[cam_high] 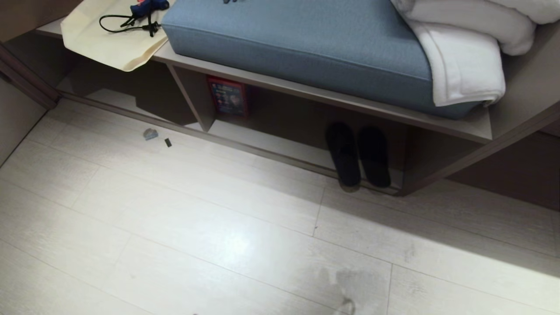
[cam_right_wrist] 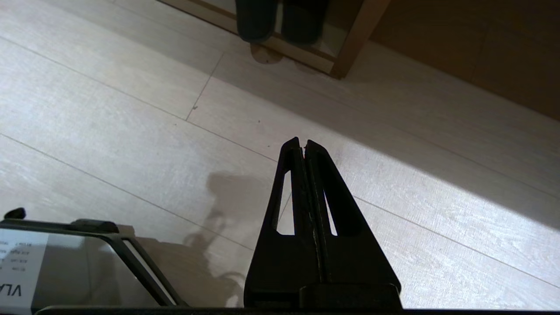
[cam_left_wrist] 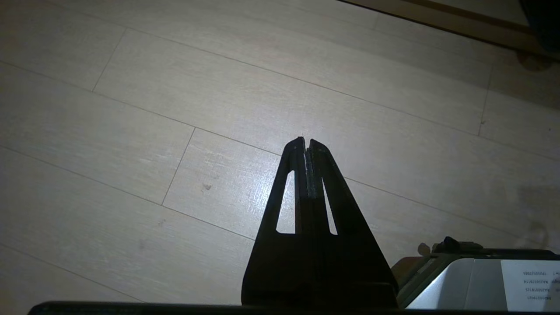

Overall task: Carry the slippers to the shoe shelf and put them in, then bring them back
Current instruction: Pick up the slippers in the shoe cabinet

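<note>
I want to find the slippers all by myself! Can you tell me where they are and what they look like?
Find the big blue cushion on the long bench. Under it is the shoe shelf, an open cubby at floor level. The slippers lie side by side at its right end, flat and dark, heels poking out over the front edge; the only other thing in there is a red and blue box.

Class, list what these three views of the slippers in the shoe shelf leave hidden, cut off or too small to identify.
- Slippers: head view, toe ends lost in shadow under the shoe shelf; right wrist view, cut off by the top edge.
- Red-framed card: head view, print too small to read.
- Two small scraps on the floor: head view, too small to identify.
- White towels: head view, cut off by the top edge.
</note>
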{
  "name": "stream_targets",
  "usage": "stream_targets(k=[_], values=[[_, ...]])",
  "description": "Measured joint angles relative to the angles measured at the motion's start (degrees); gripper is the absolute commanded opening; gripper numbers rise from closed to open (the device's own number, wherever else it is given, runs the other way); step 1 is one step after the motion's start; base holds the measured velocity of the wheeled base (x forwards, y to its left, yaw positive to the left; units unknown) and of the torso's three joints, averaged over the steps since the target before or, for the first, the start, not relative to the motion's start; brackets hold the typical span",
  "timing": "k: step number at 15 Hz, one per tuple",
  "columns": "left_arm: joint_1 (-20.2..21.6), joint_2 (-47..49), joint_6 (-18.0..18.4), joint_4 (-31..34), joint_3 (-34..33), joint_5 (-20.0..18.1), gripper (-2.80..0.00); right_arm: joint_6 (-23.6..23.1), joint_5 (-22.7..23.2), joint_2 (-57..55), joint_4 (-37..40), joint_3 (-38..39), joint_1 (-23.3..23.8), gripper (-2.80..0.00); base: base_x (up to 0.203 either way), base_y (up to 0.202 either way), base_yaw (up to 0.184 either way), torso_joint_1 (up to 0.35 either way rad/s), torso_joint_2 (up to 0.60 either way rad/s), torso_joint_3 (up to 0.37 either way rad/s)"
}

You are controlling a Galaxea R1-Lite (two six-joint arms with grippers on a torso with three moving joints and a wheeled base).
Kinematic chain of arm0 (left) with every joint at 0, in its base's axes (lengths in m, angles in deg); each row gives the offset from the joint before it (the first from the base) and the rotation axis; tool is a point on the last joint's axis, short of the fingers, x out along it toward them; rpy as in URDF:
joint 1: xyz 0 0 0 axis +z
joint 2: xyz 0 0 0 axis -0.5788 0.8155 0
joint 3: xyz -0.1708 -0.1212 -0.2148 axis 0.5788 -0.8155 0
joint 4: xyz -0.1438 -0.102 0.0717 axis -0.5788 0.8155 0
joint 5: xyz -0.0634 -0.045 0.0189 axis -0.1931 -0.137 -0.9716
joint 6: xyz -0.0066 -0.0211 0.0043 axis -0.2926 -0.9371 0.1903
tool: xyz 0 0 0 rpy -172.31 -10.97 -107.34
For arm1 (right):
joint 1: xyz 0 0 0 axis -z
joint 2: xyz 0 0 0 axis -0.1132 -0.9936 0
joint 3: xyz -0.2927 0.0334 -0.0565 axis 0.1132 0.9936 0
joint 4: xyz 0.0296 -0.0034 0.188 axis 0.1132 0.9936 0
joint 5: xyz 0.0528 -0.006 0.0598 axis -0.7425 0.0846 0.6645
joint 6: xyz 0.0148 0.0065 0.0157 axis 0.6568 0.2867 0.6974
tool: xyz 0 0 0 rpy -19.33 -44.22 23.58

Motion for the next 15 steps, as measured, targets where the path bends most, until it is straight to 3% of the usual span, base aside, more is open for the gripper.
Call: stream_targets(k=[15], values=[[0.0,0.0,0.0,0.0,0.0,0.0,-2.80,0.1,0.0,0.0,0.0,0.0,0.0,-2.80,0.000,0.000,0.000,0.001,0.00,0.202]])
